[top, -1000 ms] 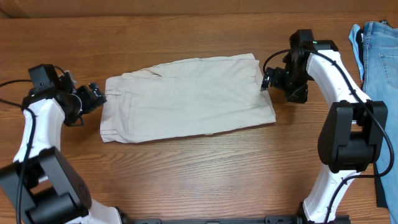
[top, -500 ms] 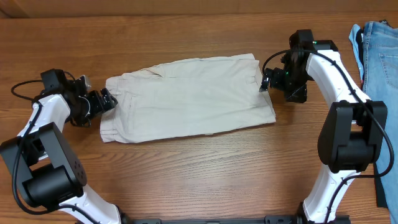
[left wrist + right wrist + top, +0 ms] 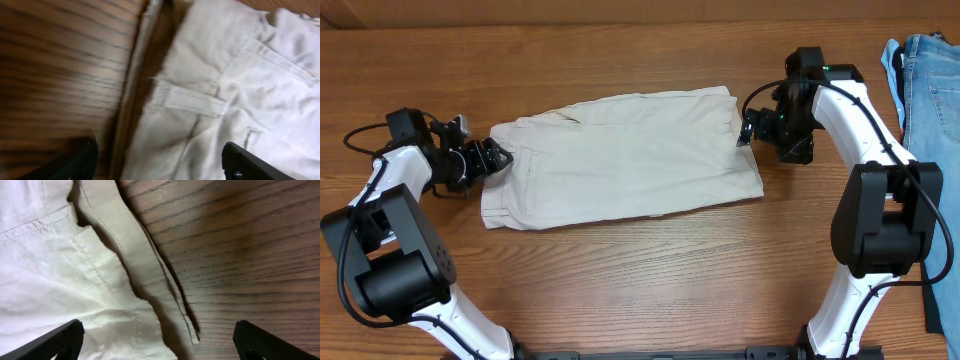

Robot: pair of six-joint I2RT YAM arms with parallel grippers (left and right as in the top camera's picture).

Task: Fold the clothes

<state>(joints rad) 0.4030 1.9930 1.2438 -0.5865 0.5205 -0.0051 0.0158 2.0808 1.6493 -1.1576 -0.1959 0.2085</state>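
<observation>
The clothes, beige shorts (image 3: 620,155), lie flat in the middle of the table, waistband to the left and leg hems to the right. My left gripper (image 3: 492,157) sits at the waistband edge. In the left wrist view it (image 3: 160,167) is open, its fingers (image 3: 80,160) straddling the waistband near a belt loop (image 3: 187,99). My right gripper (image 3: 748,130) is at the upper right hem. In the right wrist view it (image 3: 160,345) is open, one finger over the cloth (image 3: 50,280) and the other over bare wood.
Blue denim jeans (image 3: 928,75) lie at the far right edge of the wooden table (image 3: 620,290). The right arm's upper links stand between the shorts and the jeans.
My left gripper has moved right, from off the cloth to the waistband edge, and its jaws have narrowed slightly. The right arm and the shorts have not moved.
</observation>
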